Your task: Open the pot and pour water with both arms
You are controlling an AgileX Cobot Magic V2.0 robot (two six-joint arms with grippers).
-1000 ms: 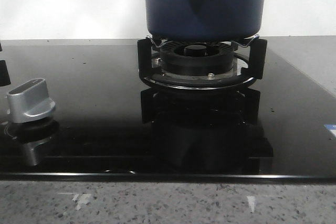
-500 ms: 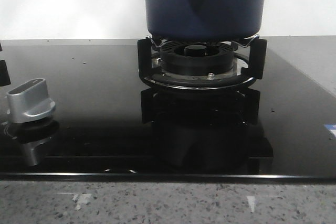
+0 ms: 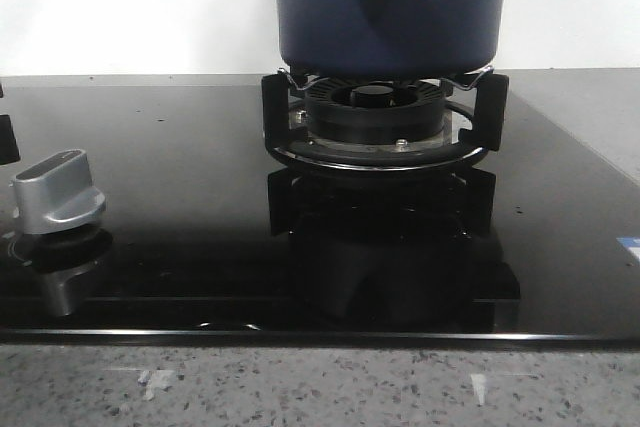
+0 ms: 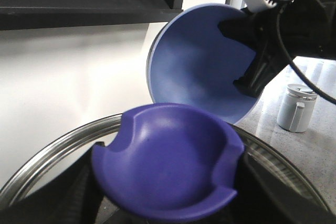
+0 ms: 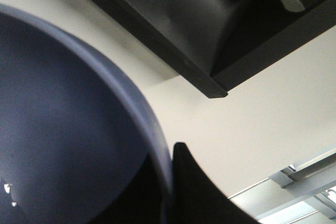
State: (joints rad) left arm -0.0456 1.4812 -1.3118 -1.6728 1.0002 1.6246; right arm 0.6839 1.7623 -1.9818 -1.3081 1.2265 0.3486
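Pot (image 3: 390, 7) on the burner stand (image 3: 378, 122) near the stovetop's (image 3: 180, 167) far edge; right gripper (image 4: 252, 74) clamped on a tilted blue bowl's (image 4: 197, 61) rim, left jaws' state impossible to tell beneath a lid knob (image 4: 168, 158).

Dark navy pot (image 3: 390, 7), glossy black cooktop (image 3: 180, 177), silver knob (image 3: 57, 192), speckled grey counter (image 3: 300, 387)

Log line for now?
pot: on burner | lid: at left wrist camera | right end effector: clamped on tilted bowl rim
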